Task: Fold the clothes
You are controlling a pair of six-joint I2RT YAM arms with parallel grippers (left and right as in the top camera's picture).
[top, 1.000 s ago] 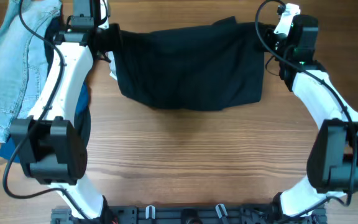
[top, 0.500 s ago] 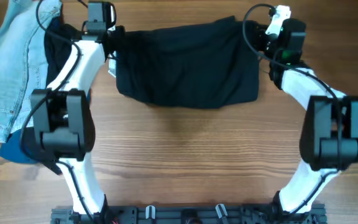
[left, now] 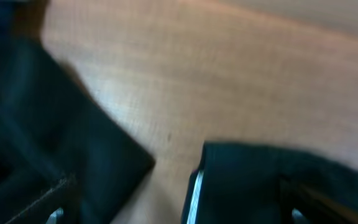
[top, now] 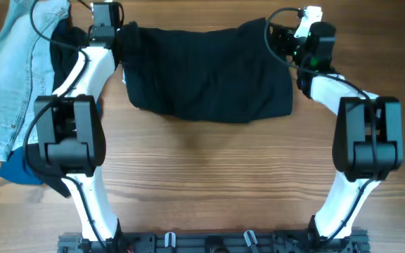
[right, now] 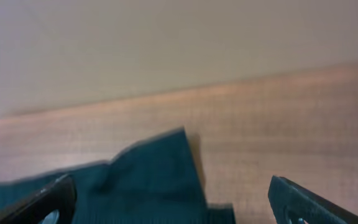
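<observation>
Black shorts (top: 209, 74) lie spread flat near the far edge of the wooden worktop (top: 209, 176). The left gripper (left: 173, 205) is at their left end and the right gripper (right: 169, 199) at their right end, both spread wide and holding nothing. Pale denim jeans (top: 13, 70) lie at the worktop's far left corner.

Soft, matt black cloth in the shorts (top: 209, 77); smooth wood with straight grain and a low sheen for the table (top: 209, 176); faded pale-blue denim in the jeans (top: 5, 84); glossy white plastic and matt black housings on the left arm (top: 88, 67) and right arm (top: 329, 88)
</observation>
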